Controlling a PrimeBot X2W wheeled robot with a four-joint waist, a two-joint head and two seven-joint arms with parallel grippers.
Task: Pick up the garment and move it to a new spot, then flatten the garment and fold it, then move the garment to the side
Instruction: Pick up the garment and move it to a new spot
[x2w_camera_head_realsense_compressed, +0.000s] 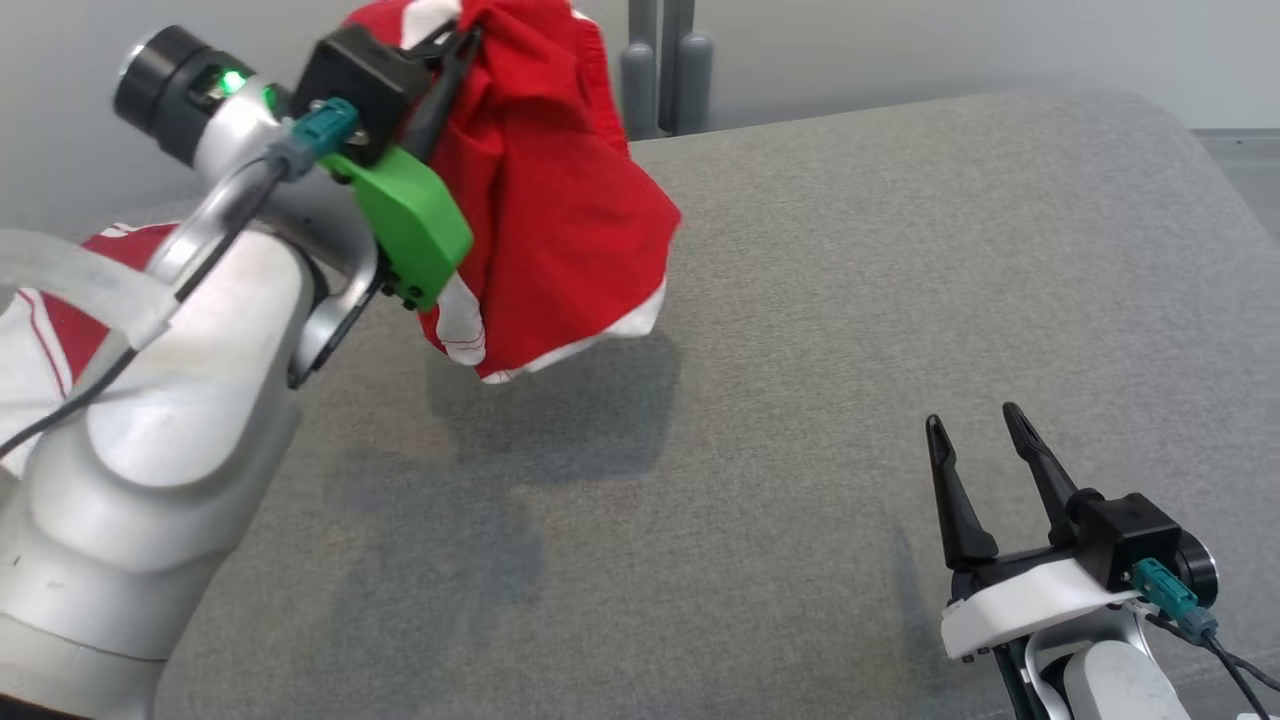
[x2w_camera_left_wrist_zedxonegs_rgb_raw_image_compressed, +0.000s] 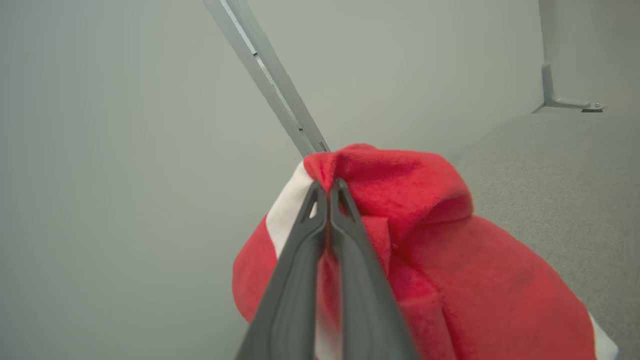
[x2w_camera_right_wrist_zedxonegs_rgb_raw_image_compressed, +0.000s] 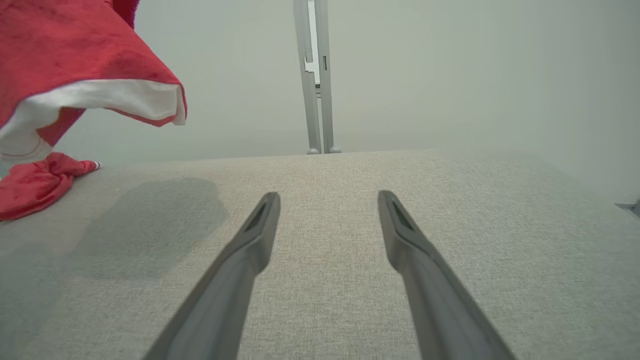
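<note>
A red garment (x2w_camera_head_realsense_compressed: 545, 190) with white trim hangs bunched in the air above the grey table (x2w_camera_head_realsense_compressed: 850, 300), its lower hem clear of the surface and casting a shadow below. My left gripper (x2w_camera_head_realsense_compressed: 462, 38) is shut on its top fold; in the left wrist view the two fingers (x2w_camera_left_wrist_zedxonegs_rgb_raw_image_compressed: 327, 192) pinch the red cloth (x2w_camera_left_wrist_zedxonegs_rgb_raw_image_compressed: 450, 250). My right gripper (x2w_camera_head_realsense_compressed: 975, 418) stands open and empty low over the table at the front right. In the right wrist view its gripper (x2w_camera_right_wrist_zedxonegs_rgb_raw_image_compressed: 327, 200) points along the table, with the hanging garment (x2w_camera_right_wrist_zedxonegs_rgb_raw_image_compressed: 75, 65) at upper left.
A second red and white cloth (x2w_camera_head_realsense_compressed: 50, 330) lies at the table's left edge behind my left forearm, also seen as a red heap (x2w_camera_right_wrist_zedxonegs_rgb_raw_image_compressed: 35, 182). Grey metal posts (x2w_camera_head_realsense_compressed: 660, 70) stand behind the table's far edge. A pale wall lies beyond.
</note>
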